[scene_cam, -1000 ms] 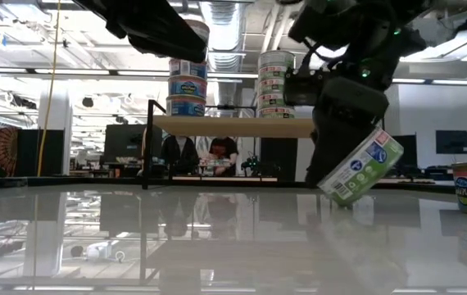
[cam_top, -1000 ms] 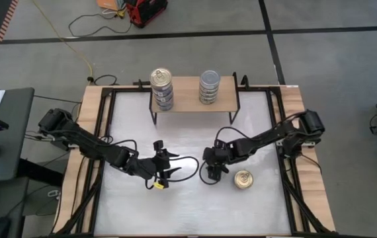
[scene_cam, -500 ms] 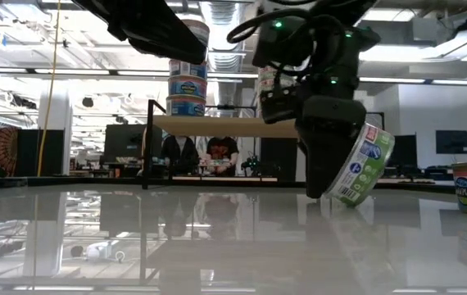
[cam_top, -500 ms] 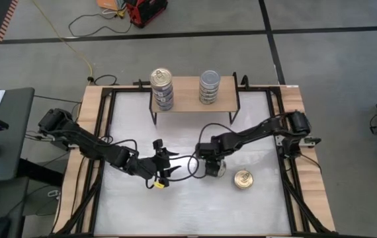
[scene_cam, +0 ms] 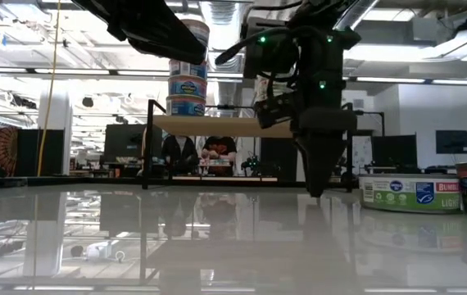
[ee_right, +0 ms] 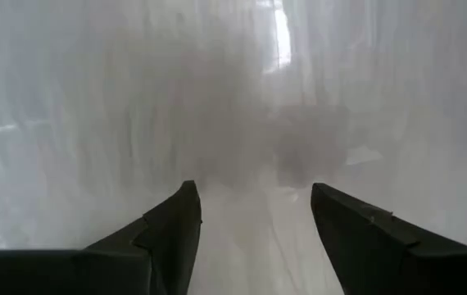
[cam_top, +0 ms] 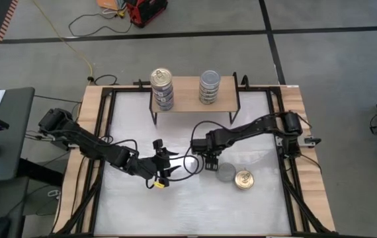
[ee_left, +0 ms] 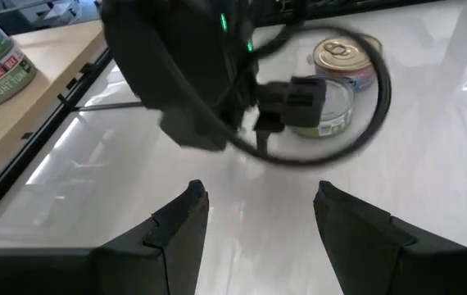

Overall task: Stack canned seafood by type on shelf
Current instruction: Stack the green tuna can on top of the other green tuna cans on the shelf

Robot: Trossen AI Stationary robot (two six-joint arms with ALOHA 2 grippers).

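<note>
Tins of seafood sit in two stacks on the shelf — a gold-topped stack and a silver-topped stack — while a silver-topped tin and a gold-topped tin stand touching on the table. Right gripper points straight down just beside the silver tin, fingers apart and empty, its arm reaching in from the table's right edge. Left gripper hovers near mid-table, arm stretched low from the left, fingers parted and holding nothing.

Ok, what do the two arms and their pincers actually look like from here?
Both arms are dark, near black, built of slim jointed segments with loose black cables looping alongside. The left pincer has two flat, dark, wedge-shaped fingers and a small yellow marking by its tip. The right pincer has matching dark fingers; small green lights glow on its wrist housing in the low view.
</note>
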